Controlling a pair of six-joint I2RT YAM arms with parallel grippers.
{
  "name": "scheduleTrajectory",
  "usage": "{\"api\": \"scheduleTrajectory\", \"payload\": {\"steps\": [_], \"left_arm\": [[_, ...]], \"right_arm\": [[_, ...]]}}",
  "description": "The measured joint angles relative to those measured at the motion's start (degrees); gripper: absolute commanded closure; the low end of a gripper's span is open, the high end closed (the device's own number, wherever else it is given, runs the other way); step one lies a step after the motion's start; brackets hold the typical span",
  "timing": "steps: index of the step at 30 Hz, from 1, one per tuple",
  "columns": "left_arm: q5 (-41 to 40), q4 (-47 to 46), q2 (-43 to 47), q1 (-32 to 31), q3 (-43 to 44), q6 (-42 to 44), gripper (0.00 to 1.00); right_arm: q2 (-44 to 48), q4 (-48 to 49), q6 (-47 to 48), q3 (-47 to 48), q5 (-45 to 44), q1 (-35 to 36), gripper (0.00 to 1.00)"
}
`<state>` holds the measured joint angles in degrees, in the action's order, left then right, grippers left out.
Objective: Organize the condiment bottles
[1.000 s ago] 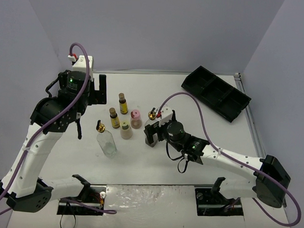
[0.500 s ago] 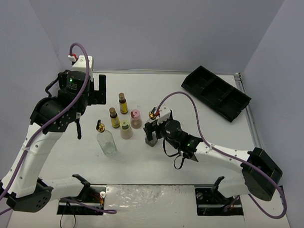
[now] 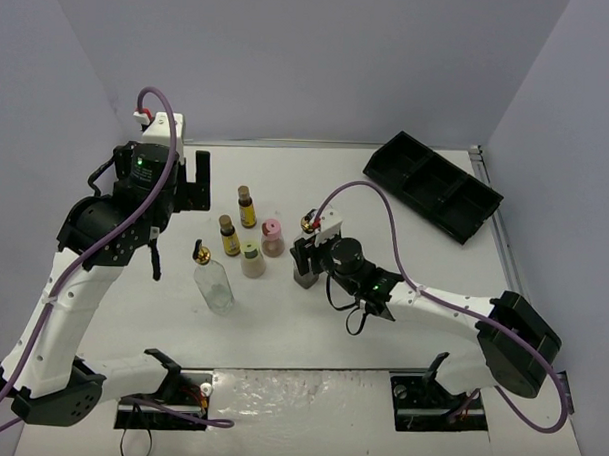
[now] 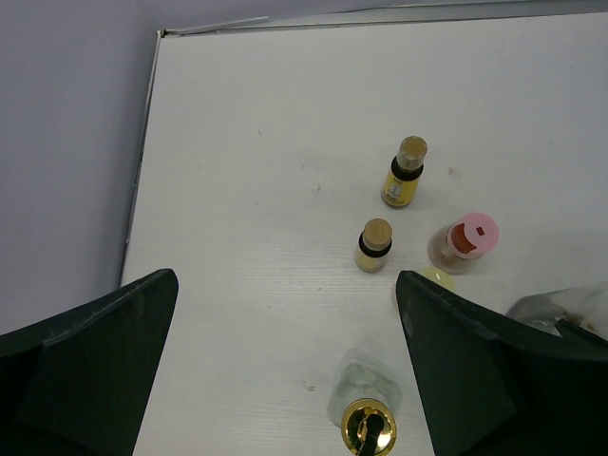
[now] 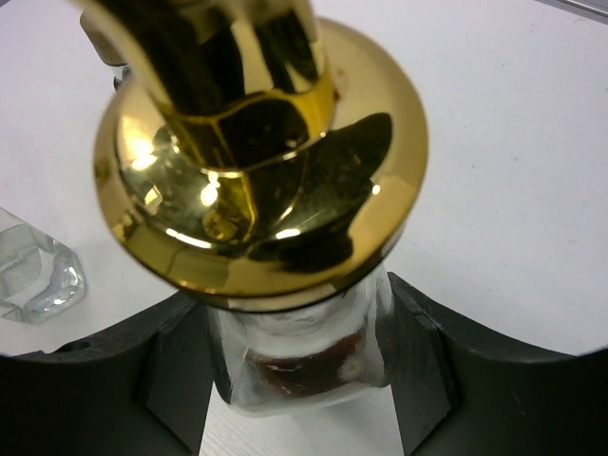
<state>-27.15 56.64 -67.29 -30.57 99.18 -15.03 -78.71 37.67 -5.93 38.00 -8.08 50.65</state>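
Top external showed the right gripper low over the middle of the table, with the gold-spouted bottle upright between its fingers; the wrist hid most of the glass there, so only the spout and the base showed. On the right wrist camera the gold collar filled the view, and both black fingers sat flush against the glass on either side; I read that as clamped on the bottle. The pink-capped bottle stood just beside that gripper on its left, close but apart; the cream-capped bottle stood nearer me, then the near amber bottle and the far amber bottle; the second spouted bottle stood left of the group, by itself. The left gripper hung above the table's far left with its fingers wide apart and nothing between them; on its camera, one finger covered part of the cream cap. The black compartmented tray lay slantwise at the far right, well apart from every bottle; a purple cable arched over the right arm.
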Motion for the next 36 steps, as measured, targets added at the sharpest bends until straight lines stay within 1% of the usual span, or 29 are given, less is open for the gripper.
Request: {"api": "scheduleTrajectory", "payload": {"steps": [6,9,13,17,23,29,32,36], "left_arm": [[-0.16,0.04,0.22,0.12,-0.03,0.04,0.03],[-0.18,0.0,0.79,0.26,-0.54,0.04,0.03],[-0.18,-0.21,1.67,0.33,-1.18,0.04,0.03],[-0.14,-0.38,2.35,0.33,-1.64,0.02,0.03],[-0.06,-0.77,2.87,0.37,-2.57,0.0,0.03],[0.22,-0.84,2.99,0.63,-2.58,-0.02,0.03],[0.37,-0.93,3.02,0.68,-2.58,-0.07,0.03],[0.76,-1.18,3.02,0.7,-2.58,-0.11,0.03]], "right_arm": [[-0.71,-0.99,-0.7,1.26,-0.16,0.0,1.0],[-0.69,-4.8,-1.68,3.17,-1.21,0.0,1.0],[-0.57,-13.28,-1.97,7.39,-2.78,0.0,1.0],[-0.16,-19.64,-1.89,11.82,-4.23,0.0,1.0],[2.53,-23.91,-1.88,16.0,-6.47,-0.88,1.0],[2.64,-25.09,-2.14,20.38,-8.06,-6.98,1.0],[1.66,-25.59,-2.75,23.04,-8.85,-11.51,1.0],[-5.14,-25.28,-4.89,31.78,-7.67,-20.63,1.0]]}}
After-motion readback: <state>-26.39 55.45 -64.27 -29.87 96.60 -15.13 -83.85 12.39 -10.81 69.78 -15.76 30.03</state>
